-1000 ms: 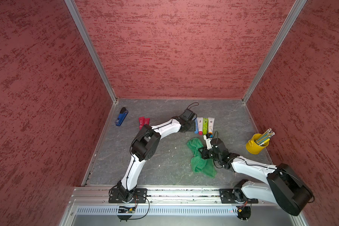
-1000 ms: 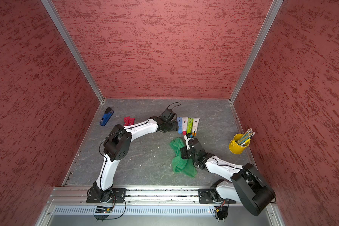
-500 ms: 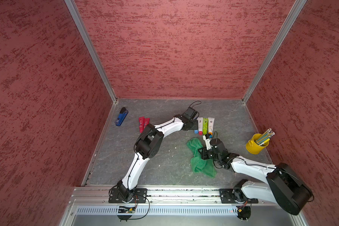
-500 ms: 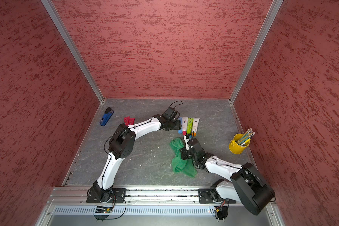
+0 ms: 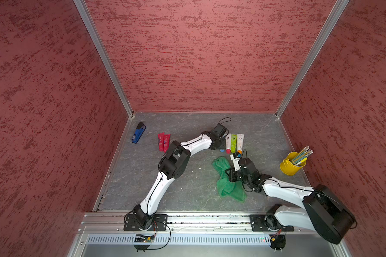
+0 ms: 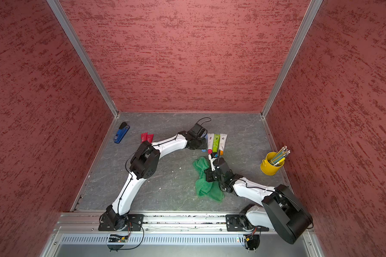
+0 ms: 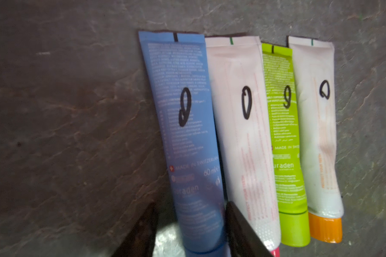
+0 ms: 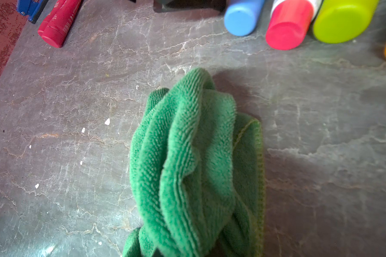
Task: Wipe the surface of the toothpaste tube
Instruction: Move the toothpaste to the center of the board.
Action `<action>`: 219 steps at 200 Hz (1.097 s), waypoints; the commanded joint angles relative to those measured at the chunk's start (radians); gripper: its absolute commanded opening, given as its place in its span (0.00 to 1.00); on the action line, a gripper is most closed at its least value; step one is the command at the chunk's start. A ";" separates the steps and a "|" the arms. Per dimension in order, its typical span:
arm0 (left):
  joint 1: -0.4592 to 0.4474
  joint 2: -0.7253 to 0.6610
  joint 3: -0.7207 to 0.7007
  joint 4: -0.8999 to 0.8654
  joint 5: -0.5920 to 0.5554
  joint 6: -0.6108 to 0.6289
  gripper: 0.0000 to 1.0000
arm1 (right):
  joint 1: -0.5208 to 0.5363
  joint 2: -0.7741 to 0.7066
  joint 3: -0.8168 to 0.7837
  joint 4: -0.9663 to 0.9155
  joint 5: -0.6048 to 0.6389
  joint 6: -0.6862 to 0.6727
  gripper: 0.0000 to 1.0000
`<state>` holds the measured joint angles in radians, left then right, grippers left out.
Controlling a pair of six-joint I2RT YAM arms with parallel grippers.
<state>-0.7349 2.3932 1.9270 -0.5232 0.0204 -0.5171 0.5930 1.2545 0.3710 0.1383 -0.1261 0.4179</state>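
Note:
Several toothpaste tubes lie side by side at the back of the floor. They are a blue tube [image 7: 187, 133], a white tube with a red cap [image 5: 228, 142], a lime tube [image 5: 233, 143] and a white tube with an orange cap [image 5: 240, 142]. My left gripper [image 7: 191, 205] stands open astride the blue tube's cap end. One finger [image 7: 239, 229] lies against the tube and bare floor shows beside the other. In both top views the left gripper [image 5: 220, 144] hides most of that tube. My right gripper [image 5: 231, 175] is shut on a bunched green cloth [image 8: 194, 166] resting on the floor.
A blue stapler [image 5: 138, 134] lies at the back left, with two red tubes [image 5: 163, 141] to its right. A yellow cup of pencils [image 5: 292, 165] stands by the right wall. Red walls close in three sides of the floor.
My left gripper has slid right onto the blue tube, and its jaws have narrowed around it. The right arm and the cloth have not moved.

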 commanded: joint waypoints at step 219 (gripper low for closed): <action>-0.178 -0.929 -1.100 0.073 0.098 0.186 0.25 | 0.006 -0.190 0.046 -0.017 0.052 0.034 0.00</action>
<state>-0.8948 1.4963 0.8764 -0.5495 0.0551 -0.3538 0.5934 1.1007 0.3534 0.1009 -0.0540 0.4244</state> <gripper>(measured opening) 0.308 0.084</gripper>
